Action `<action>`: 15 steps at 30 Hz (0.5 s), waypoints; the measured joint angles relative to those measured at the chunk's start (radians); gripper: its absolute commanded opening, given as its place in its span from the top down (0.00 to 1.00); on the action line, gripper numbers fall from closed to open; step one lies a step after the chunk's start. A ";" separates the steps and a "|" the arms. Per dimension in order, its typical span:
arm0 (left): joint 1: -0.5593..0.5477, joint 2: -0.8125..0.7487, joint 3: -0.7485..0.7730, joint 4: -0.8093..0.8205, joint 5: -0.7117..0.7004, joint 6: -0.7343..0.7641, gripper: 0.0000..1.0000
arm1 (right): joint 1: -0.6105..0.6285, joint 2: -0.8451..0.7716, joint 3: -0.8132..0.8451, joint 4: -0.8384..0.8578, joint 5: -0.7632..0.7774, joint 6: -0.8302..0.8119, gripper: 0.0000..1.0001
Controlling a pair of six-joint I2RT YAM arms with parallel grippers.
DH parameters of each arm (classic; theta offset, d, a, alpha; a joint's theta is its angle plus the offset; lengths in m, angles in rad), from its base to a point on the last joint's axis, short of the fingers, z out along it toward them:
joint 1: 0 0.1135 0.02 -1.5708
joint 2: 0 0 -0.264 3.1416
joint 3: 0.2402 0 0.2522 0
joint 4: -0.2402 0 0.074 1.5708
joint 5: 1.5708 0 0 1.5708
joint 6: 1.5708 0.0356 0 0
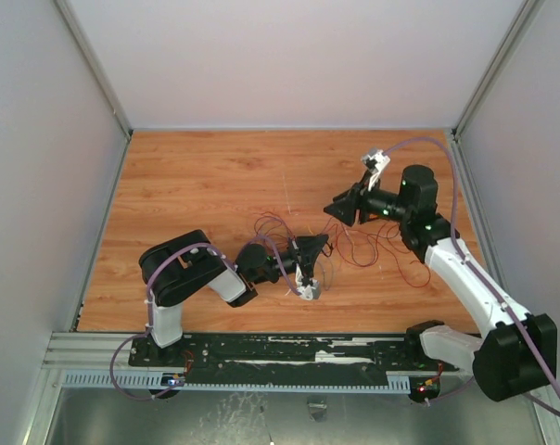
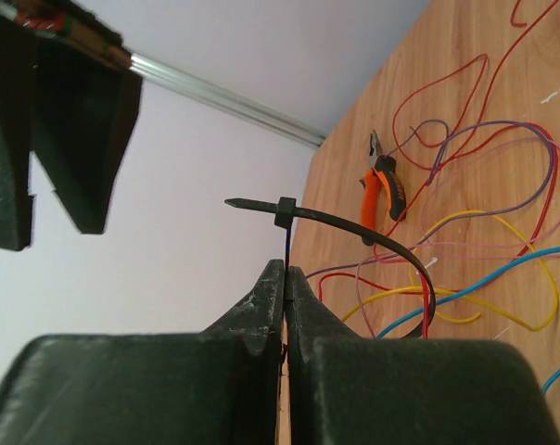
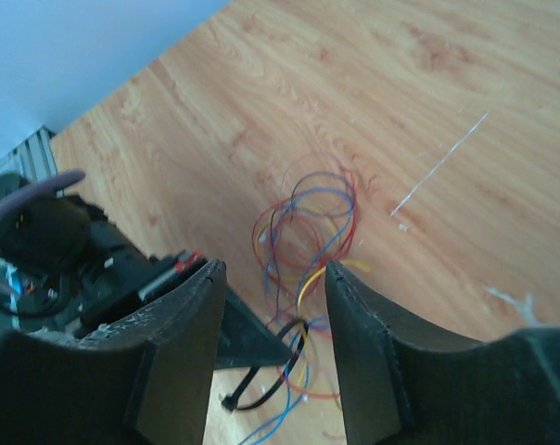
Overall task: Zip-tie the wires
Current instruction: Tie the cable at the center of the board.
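Note:
My left gripper [image 2: 286, 271] is shut on the black zip tie [image 2: 354, 222], whose strip rises edge-on from between the pads. The tie's pointed end pokes through its small head [image 2: 285, 213], and the band curves right and down in a loop with a red strand inside it. The wires [image 2: 502, 139], red, purple, yellow and blue, lie in loose curls on the wood. My right gripper [image 3: 271, 273] hangs open just above the tie loop [image 3: 273, 378] and the wires [image 3: 308, 227], holding nothing. From above, the left gripper [image 1: 319, 243] and right gripper [image 1: 336, 211] almost meet over the wires [image 1: 373, 250].
Orange-handled pliers [image 2: 388, 185] lie on the wooden tabletop [image 1: 197, 176] beyond the tie. A thin white scrap [image 3: 439, 162] lies right of the wires. Pale walls close in the table, and a metal rail [image 1: 261, 348] runs along the near edge.

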 measured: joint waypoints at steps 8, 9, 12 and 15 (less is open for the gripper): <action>0.002 0.000 0.000 0.000 0.002 -0.003 1.00 | 0.000 -0.082 -0.121 -0.090 -0.042 -0.044 0.49; 0.002 0.000 0.000 0.000 0.002 -0.003 1.00 | 0.000 -0.085 -0.128 -0.096 -0.045 -0.045 0.49; 0.002 0.000 0.000 0.000 0.002 -0.003 1.00 | 0.001 -0.090 -0.146 -0.104 -0.052 -0.045 0.53; 0.002 0.000 0.000 0.000 0.002 -0.003 1.00 | 0.008 -0.092 -0.164 -0.105 -0.053 -0.044 0.56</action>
